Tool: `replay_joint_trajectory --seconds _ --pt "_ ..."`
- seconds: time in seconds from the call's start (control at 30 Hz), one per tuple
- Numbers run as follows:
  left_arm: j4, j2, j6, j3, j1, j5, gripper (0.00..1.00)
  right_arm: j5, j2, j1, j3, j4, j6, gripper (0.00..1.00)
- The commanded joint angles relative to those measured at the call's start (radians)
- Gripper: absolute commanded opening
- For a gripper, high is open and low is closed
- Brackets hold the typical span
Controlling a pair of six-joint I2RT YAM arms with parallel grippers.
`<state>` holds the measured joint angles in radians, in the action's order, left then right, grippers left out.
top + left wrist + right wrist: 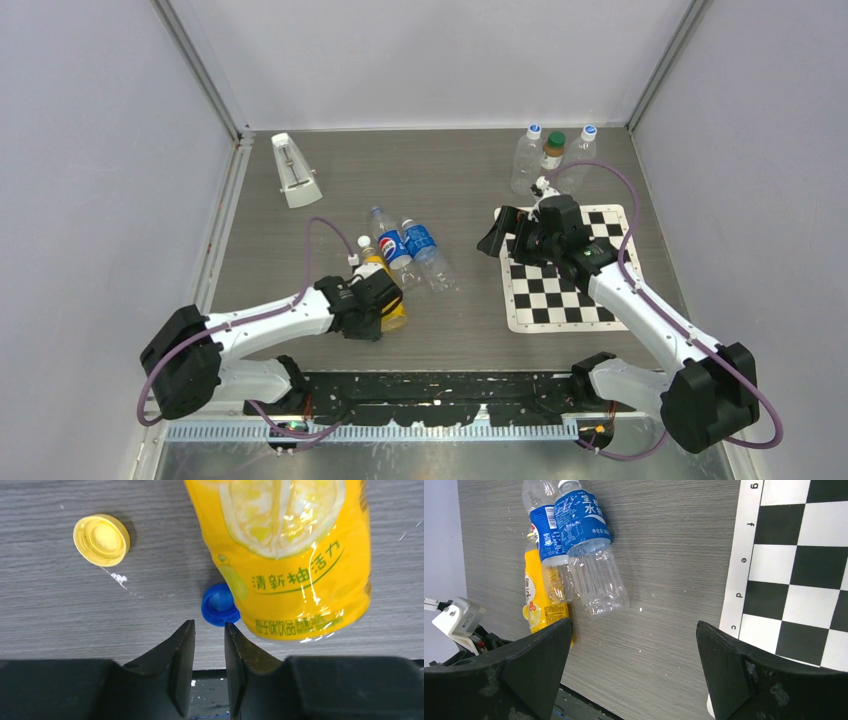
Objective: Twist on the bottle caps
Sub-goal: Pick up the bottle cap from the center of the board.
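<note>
Against the yellow bottle (300, 555), blue cap (219, 605) lies hollow-up before left gripper (209, 625), narrowly parted, empty; right gripper (634, 624) spread wide

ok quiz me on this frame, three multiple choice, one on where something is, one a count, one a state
1. Where is the blue cap?
A) on the checkered mat
B) screwed onto an upright bottle
C) on the table, against the yellow bottle

2. How many bottles lie on their sides mid-table?
A) three
B) one
C) five

3. How does the right gripper stand?
A) shut on a cap
B) open, empty
C) shut on a bottle

Answers:
1 C: the left wrist view shows it loose on the wood, touching the bottle's side.
2 A: the yellow bottle, Pepsi bottle and blue-label bottle lie together.
3 B: its jaws stand wide apart with only table between them.
</note>
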<state>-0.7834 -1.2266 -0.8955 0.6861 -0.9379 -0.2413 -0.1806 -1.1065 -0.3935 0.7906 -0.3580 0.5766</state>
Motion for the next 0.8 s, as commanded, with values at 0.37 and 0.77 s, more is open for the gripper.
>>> replay_joint_trajectory --seconds 0.37,0.77 --pt "0.132 -0.076 -0.041 0.006 -0.001 -0.068 0.2 0.042 0.049 -0.005 -0.002 0.003 -0.016 1.0" --pt "0.101 -0.089 -0.049 -0.001 0.006 -0.075 0.19 0.041 0.05 -0.005 -0.016 0.022 -0.009 1.0"
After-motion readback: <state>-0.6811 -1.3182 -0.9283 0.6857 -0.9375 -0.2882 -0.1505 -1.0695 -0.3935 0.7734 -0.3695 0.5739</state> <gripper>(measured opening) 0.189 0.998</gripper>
